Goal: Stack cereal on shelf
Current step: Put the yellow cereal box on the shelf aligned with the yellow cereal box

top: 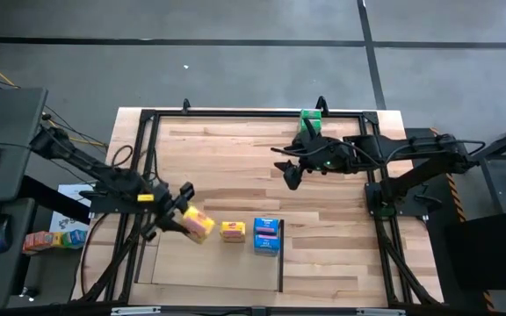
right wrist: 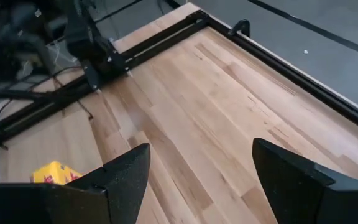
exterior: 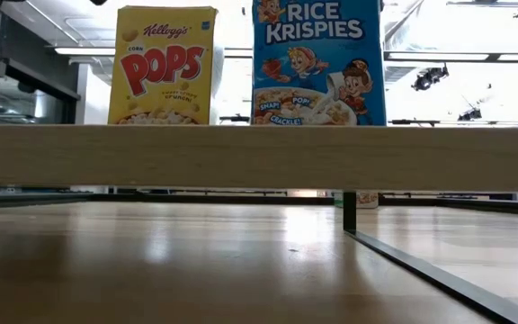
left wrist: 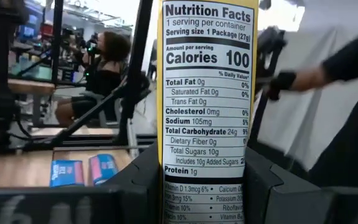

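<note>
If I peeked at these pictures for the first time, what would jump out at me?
Probably the three cereal boxes standing on the shelf near the table's front edge: a yellow Corn Pops box and, beside it, two blue Rice Krispies boxes. Next, the left gripper, just left of them, holds another yellow box, whose nutrition label fills the left wrist view. The right gripper hangs open over bare wood farther back.

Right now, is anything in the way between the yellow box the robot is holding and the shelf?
Nothing visible is. The left gripper holds the yellow cardboard cereal box at the pale flat shelf, beside the standing yellow Corn Pops box and blue Rice Krispies boxes.
</note>
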Robot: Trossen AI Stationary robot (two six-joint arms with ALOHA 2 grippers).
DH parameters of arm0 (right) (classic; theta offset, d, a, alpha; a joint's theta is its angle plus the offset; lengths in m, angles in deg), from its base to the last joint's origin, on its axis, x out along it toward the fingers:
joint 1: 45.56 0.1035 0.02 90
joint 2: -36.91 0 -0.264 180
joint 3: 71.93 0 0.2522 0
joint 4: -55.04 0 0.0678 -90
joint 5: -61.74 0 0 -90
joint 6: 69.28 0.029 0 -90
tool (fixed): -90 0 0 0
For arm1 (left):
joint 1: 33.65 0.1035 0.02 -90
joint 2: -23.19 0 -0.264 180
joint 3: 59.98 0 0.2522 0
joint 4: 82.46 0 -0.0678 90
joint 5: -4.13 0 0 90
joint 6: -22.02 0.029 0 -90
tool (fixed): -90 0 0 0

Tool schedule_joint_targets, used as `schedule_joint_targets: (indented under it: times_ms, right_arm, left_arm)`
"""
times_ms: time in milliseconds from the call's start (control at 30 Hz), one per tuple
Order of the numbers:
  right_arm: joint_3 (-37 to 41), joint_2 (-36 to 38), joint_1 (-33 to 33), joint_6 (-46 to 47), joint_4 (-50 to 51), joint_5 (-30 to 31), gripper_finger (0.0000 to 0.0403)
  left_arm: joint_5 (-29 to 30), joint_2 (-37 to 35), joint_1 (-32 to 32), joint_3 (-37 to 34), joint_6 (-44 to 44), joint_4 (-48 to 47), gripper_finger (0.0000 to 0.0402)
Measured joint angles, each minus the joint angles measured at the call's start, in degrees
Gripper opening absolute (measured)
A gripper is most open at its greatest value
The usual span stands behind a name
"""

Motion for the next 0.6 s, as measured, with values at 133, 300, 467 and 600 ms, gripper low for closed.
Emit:
schedule_joint_targets:
  times_ms: [133,300,467,600]
  right_arm:
    - [0.0,-0.3,0.0,2.5,0.1,0.5,0.0272]
    - [0.0,-0.4,0.0,9.1,-4.5,0.4,0.0272]
    - [0.0,-2.7,1.0,11.4,-25.3,-5.6,0.0272]
    - [-2.9,-8.4,4.5,8.3,-33.9,-11.5,0.0272]
  left_arm:
    - [-3.2,7.0,-0.1,0.0,2.8,2.7,0.0121]
    - [-5.2,14.8,-1.6,0.0,1.0,10.9,0.0122]
    - [0.6,18.7,-3.1,0.0,0.8,15.5,0.0122]
    - [5.6,20.6,-3.4,0.1,0.3,15.7,0.0122]
